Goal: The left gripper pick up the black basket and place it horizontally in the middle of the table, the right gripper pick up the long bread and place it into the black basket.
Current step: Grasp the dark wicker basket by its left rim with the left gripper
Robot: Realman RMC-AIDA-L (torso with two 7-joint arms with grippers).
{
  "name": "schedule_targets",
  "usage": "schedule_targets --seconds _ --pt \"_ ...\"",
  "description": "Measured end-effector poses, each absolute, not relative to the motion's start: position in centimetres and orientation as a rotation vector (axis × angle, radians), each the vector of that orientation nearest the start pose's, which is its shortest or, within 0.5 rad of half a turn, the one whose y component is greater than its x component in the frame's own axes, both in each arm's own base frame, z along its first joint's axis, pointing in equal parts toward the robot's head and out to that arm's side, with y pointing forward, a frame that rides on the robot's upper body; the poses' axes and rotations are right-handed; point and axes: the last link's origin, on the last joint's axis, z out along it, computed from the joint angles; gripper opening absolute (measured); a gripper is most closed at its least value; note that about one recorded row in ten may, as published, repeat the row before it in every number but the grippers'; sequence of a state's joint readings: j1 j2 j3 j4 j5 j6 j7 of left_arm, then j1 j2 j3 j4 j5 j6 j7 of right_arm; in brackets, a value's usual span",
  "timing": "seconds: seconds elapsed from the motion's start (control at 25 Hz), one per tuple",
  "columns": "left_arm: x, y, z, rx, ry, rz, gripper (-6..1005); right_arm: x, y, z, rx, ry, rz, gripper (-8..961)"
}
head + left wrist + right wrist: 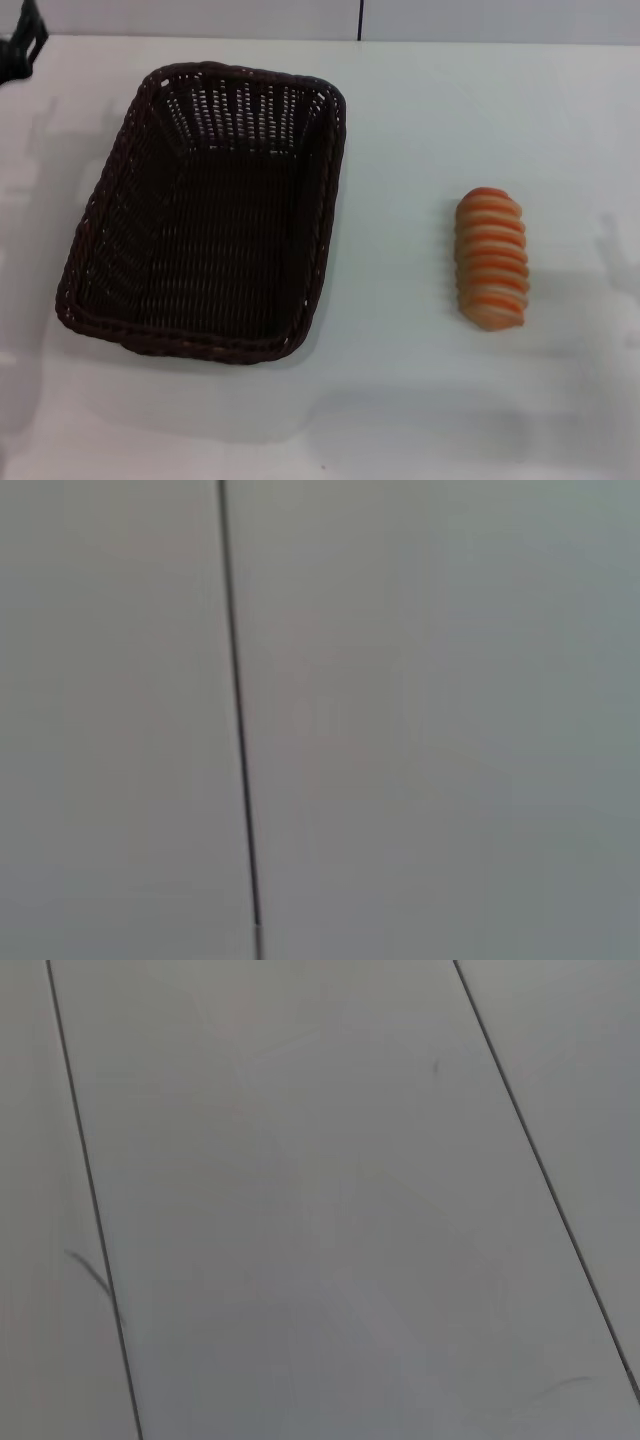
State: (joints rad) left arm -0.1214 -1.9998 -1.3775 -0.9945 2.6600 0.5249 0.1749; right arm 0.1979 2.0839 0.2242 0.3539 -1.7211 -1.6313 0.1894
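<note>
A plain white, smooth tabletop (420, 400) fills the head view. On its left half sits a large rectangular basket of dark brown-black woven wicker (205, 215), with sloping sides and a braided rim. It is upright and empty, and its long axis runs away from the robot, tilted slightly, not across the table. Well apart from it, on the right half, lies a small oblong loaf of bread (491, 258) with an orange-brown ridged top striped in cream. It also lies lengthwise away from the robot, flat on the table.

Only a small black piece of the left gripper (22, 45) shows, at the far left corner of the head view, beyond the basket and not touching it. Its claw is spread. The right gripper is not in sight. Both wrist views show only pale grey panels crossed by thin dark seams.

Judging by this layout, the task is at its very start: the basket is untouched and not yet turned crosswise. The next move likely calls for the left gripper to come down over the basket's rim, grip one wall, then lift, turn and set it in the middle.
</note>
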Motion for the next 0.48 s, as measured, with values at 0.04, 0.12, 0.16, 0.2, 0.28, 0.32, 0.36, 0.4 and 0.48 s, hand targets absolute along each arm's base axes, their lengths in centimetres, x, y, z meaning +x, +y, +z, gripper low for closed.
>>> schedule_targets --seconds 0.04,0.12,0.16,0.2,0.28,0.32,0.36,0.4,0.48 --pt "-28.4 35.9 6.2 -1.542 -0.52 -0.516 747 31.5 22.5 -2.3 -1.396 0.593 1.051 766" --pt "-26.9 36.2 6.9 -1.587 -0.552 -0.488 745 31.5 22.5 -2.4 -1.4 0.594 1.053 766" --pt "-25.8 36.4 7.4 -1.625 -0.581 -0.462 744 31.4 22.5 -2.5 -1.403 0.595 1.054 766" --pt "-24.9 36.4 7.7 -1.652 -0.601 -0.444 742 31.4 22.5 -2.5 -1.404 0.595 1.055 766" --pt "-22.7 36.1 8.3 -1.753 -0.707 -0.348 740 31.3 22.5 -2.6 -1.41 0.598 1.055 766" --pt "-22.7 36.1 8.3 -1.753 -0.707 -0.348 739 31.3 22.5 -2.6 -1.41 0.598 1.055 766" --pt "-22.0 35.9 8.3 -1.788 -0.743 -0.312 737 31.3 22.6 -2.7 -1.411 0.599 1.055 766" --pt "-21.4 35.6 8.3 -1.816 -0.766 -0.281 736 31.3 22.6 -2.7 -1.413 0.6 1.055 767" --pt "-20.9 34.5 7.5 -1.891 -0.826 -0.191 734 31.2 22.5 -2.9 -1.422 0.601 1.058 767"
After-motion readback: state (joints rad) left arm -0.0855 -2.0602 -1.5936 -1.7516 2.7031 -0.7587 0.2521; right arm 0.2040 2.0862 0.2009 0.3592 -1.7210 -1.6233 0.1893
